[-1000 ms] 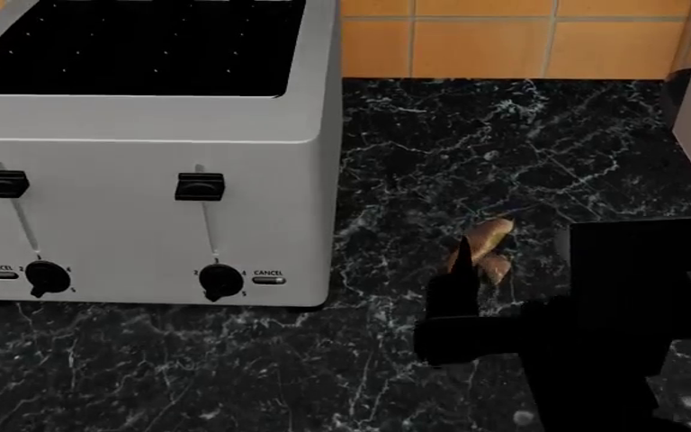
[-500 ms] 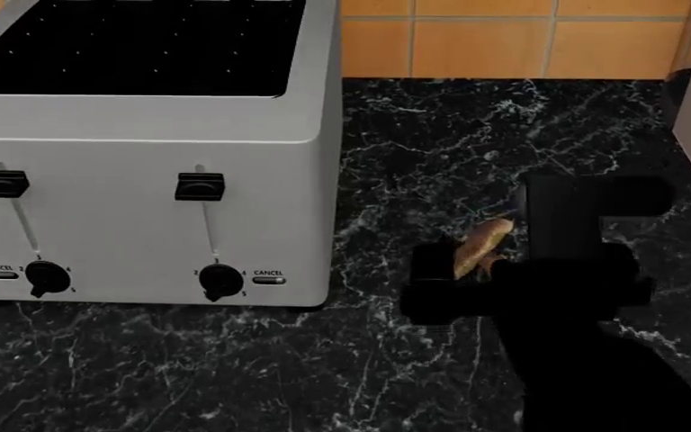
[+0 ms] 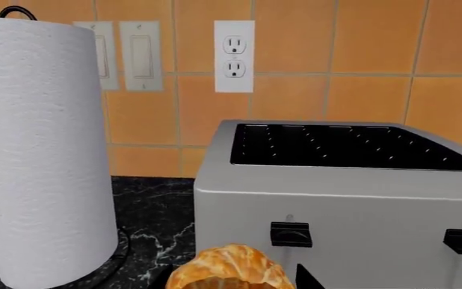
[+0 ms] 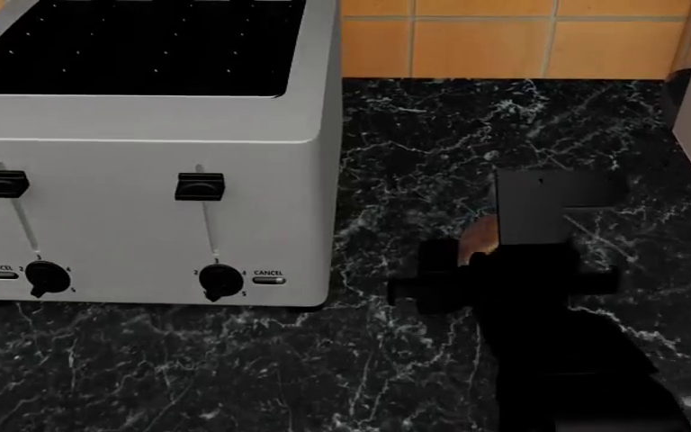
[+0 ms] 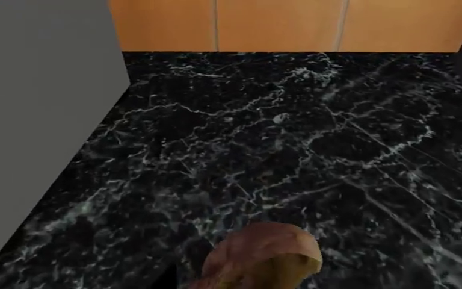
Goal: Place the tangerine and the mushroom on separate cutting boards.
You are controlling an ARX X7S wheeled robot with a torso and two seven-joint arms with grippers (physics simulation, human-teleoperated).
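You see a black counter point(image 4: 417, 135) veined with white marbling, a silver-grey toaster point(image 4: 141, 216), orange wall tiles point(image 3: 360, 48), a white paper towel roll point(image 3: 43, 150), the orange tangerine point(image 3: 229, 271) and tan-brown mushroom point(image 5: 263, 256).

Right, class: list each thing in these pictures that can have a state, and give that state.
Mushroom: on the black counter, close under the right gripper.
Tangerine: close at the left gripper, not on any board.
Toaster: both levers up.
Paper towel roll: upright on its holder.

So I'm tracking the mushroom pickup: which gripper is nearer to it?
Right. The right gripper is directly over the mushroom; the left gripper is out of the head view, near the tangerine.
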